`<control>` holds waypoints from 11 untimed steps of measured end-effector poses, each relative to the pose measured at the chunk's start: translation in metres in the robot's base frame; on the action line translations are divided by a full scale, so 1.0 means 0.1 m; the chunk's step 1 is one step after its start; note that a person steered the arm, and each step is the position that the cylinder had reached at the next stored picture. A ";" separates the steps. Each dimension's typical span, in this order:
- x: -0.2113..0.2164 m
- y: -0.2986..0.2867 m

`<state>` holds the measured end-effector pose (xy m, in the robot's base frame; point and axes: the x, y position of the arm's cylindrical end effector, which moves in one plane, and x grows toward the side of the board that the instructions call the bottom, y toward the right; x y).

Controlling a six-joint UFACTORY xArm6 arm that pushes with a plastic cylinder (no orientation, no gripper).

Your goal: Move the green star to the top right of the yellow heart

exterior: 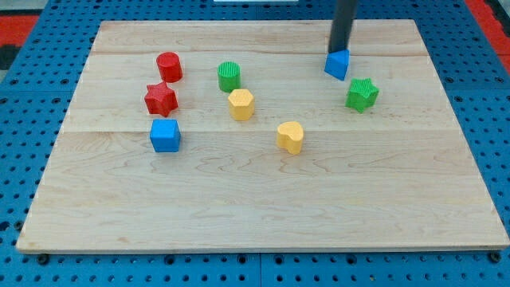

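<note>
Eight blocks on a pale wood worktop, plank seams and grain visible, sitting on blue pegboard with rows of holes. No jaws on this rig, so apart or together can't be told; I end in a dark straight rod coming down from the view's top. My tip is at the top edge of the blue block, which looks wedge-like or angular, touching or just about.

Green star: ribbed top, pointed lobes, just below-right of that blue block, near it but apart. It lies well to the view's right of and above the yellow heart, which is smooth with a rounded top, near the board's middle.

Yellow hexagon: faceted, left of centre. Green cylinder, ribbed top, just above it, close. Red cylinder, round and smooth, at upper left. Red star just below it. Blue cube below the red star, flat faces, matte. All blocks look like solid painted or plastic pieces; exact material unclear.
</note>
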<state>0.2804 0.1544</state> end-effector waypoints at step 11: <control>1.23 0.00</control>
